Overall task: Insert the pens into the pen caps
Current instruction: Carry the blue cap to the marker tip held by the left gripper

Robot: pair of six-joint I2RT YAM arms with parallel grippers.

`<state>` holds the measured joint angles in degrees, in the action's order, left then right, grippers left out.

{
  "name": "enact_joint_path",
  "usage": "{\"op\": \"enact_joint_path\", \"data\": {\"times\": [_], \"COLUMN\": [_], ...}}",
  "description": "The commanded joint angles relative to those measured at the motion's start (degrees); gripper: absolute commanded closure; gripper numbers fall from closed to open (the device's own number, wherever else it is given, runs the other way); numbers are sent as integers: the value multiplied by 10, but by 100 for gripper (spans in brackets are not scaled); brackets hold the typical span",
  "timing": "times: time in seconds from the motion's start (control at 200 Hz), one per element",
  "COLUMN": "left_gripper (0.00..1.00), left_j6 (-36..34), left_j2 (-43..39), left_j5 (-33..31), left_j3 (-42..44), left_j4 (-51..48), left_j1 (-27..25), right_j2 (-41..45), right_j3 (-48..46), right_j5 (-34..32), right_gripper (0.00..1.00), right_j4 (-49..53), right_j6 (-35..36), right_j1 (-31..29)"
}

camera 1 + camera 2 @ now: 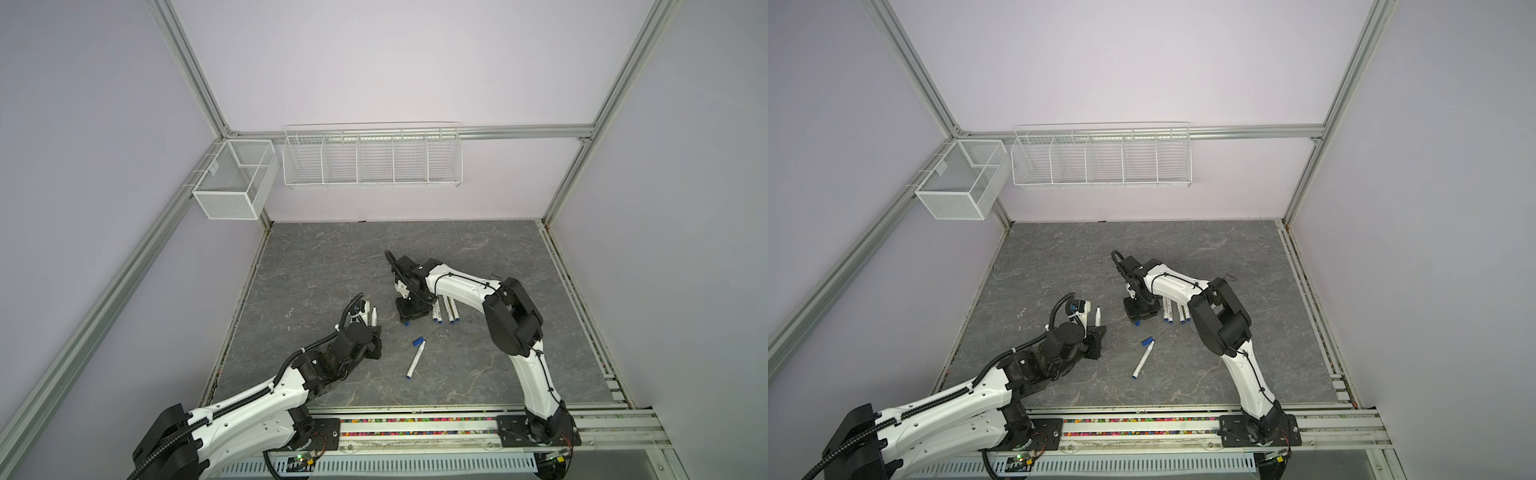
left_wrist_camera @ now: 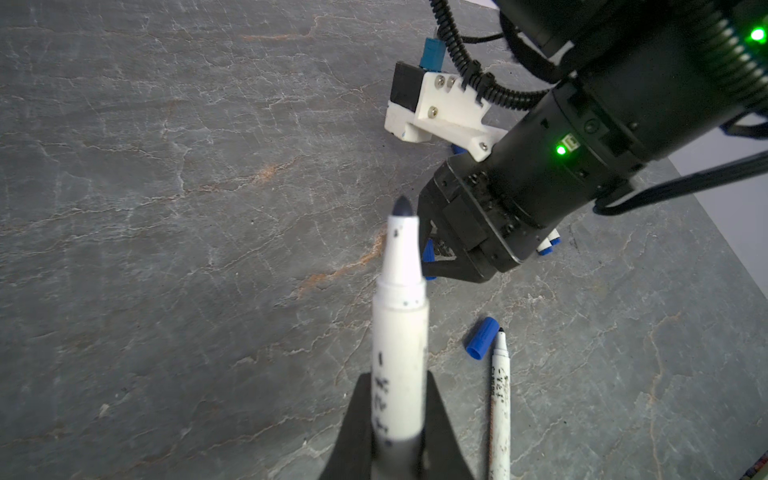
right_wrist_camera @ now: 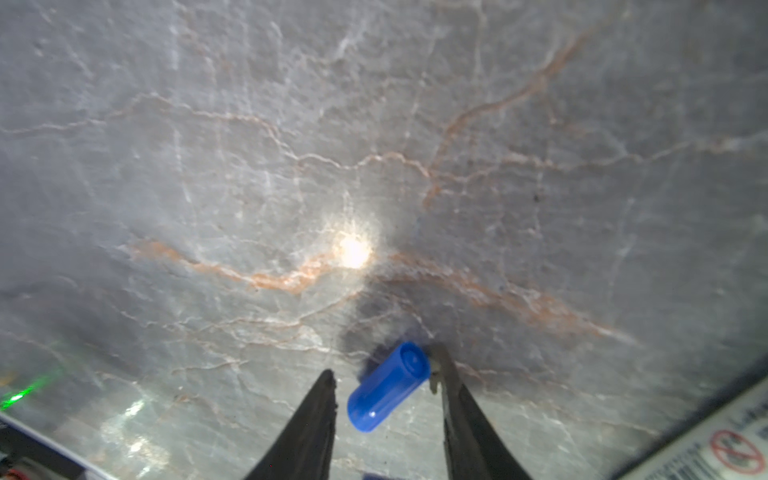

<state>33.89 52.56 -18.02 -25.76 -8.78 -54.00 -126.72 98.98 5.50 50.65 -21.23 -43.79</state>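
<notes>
Right arm [image 1: 457, 286] overhangs grouped pens [image 1: 451, 311]; loose cap [image 1: 418, 341] lies beside a bare pen [image 1: 414, 360].

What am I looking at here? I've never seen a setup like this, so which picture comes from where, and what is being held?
Two white-and-black robot arms stand at the front edge of a grey stone-patterned table. The two wide pictures come from one camera pair overhead. The two close-ups come from a camera on each arm's wrist.

The left tool is shut on an uncapped pen, tip pointing away from the camera. The right tool is low over the table, its jaws open on either side of a blue cap lying there, not yet gripped.

Also on the table are a loose pen with another cap beside its tip, and a few more pens side by side, partly hidden under the right arm. Wire baskets hang on the walls.
</notes>
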Motion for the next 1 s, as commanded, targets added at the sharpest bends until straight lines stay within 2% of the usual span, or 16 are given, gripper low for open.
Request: {"op": "enact_joint_path", "data": {"times": [0.0, 0.245, 0.4, 0.61, 0.75, 0.88, 0.995], "left_gripper": [100, 100, 100, 100, 100, 100, 100], "left_j6": [5, -4, -28, -67, -81, -93, -95], "left_j2": [2, 11, 30, 59, 82, 89, 102], "left_j5": [0, 10, 38, 126, 161, 187, 201], "left_j3": [1, -3, -13, -15, -27, -30, -39], "left_j4": [0, 3, 6, 55, 77, 113, 132], "left_j1": [4, 4, 4, 4, 3, 2, 2], "right_j2": [-37, -47, -7, 158, 265, 334, 375], "right_j3": [6, 4, -28, -164, -265, -348, -396], "right_j5": [-59, -59, -41, 47, 136, 205, 234], "right_gripper": [62, 78, 86, 90, 90, 90, 90], "right_j4": [19, 17, -24, -190, -312, -425, -500], "right_j6": [8, 11, 7, -37, -73, -113, -136], "right_j1": [-4, -7, -3, 31, 60, 77, 78]}}
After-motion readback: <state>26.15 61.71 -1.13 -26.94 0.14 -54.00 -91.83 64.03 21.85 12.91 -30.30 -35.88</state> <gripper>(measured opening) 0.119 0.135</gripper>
